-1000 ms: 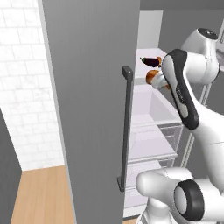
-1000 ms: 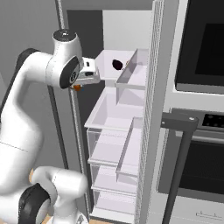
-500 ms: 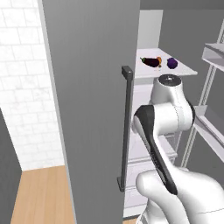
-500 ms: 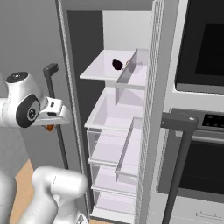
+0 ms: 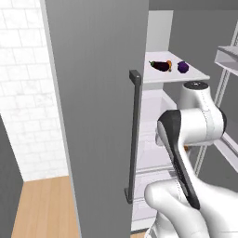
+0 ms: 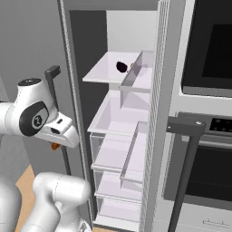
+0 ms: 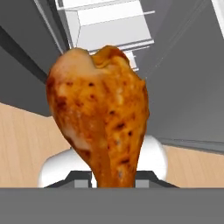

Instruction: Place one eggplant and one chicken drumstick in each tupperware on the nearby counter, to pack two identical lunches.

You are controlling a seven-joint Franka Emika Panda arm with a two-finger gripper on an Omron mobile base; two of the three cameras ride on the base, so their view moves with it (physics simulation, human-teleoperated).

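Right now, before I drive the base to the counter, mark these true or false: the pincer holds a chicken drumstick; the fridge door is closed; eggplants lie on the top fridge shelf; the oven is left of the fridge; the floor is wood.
1. The pincer holds a chicken drumstick. True: in the hand view the drumstick rises from between the finger tips.
2. The fridge door is closed. False: it stands open, with the shelves and drawers showing.
3. Eggplants lie on the top fridge shelf. True: a long eggplant and a round one lie there.
4. The oven is left of the fridge. False: in the right base view it stands to the fridge's right.
5. The floor is wood. True.
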